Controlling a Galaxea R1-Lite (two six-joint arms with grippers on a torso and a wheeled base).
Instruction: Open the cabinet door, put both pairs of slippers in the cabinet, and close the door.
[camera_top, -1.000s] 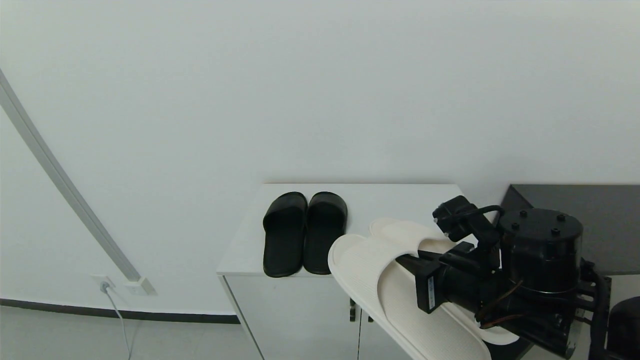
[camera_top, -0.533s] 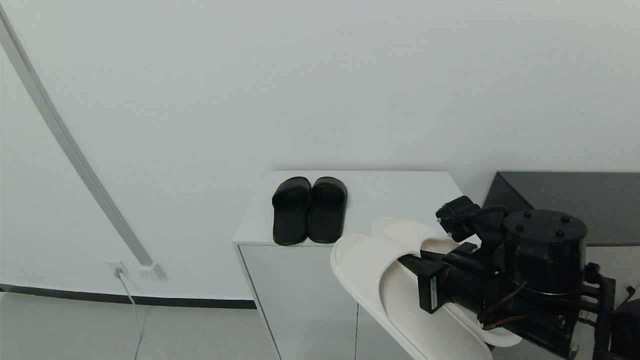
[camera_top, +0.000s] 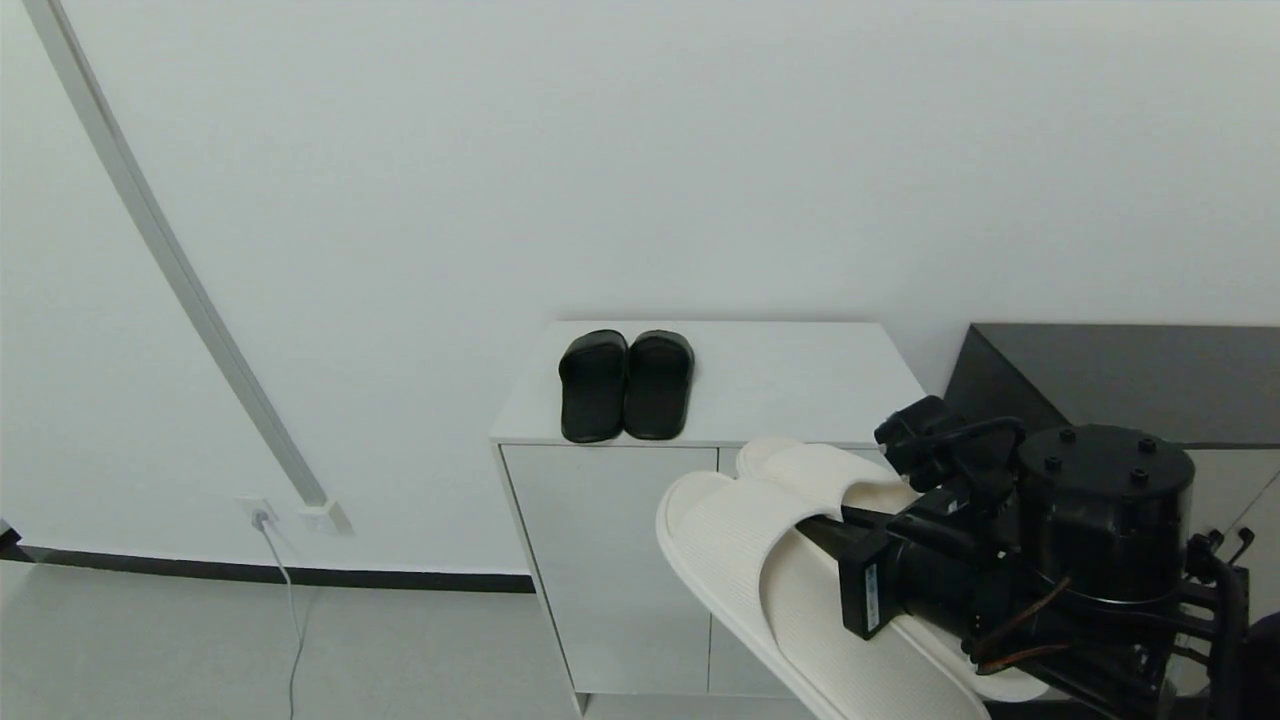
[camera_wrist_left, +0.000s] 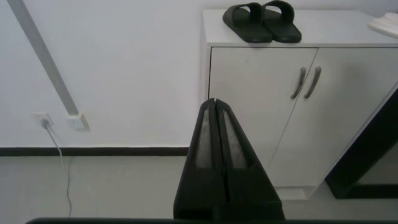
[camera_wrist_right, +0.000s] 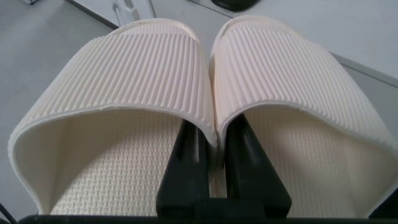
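A pair of black slippers (camera_top: 625, 385) (camera_wrist_left: 261, 14) lies side by side on top of the white cabinet (camera_top: 600, 560) (camera_wrist_left: 255, 106), near its left front edge. Both doors are closed, with two vertical handles (camera_wrist_left: 305, 83) at the middle seam. My right gripper (camera_top: 815, 528) (camera_wrist_right: 214, 134) is shut on the white slippers (camera_top: 760, 560) (camera_wrist_right: 130, 81), pinching their inner strap edges together and holding the pair in the air in front of the cabinet's right door. My left gripper (camera_wrist_left: 215, 102) is shut on nothing, low and well back from the cabinet's left door.
A dark grey unit (camera_top: 1120, 380) stands against the cabinet's right side. On the wall to the left are a slanted grey trunking strip (camera_top: 180, 270) and a socket (camera_top: 260, 518) with a cable hanging to the floor. Open floor lies left of the cabinet.
The whole head view has shifted: the cabinet now looks smaller and farther, with more of its doors showing. The white slippers stay held in my right gripper.
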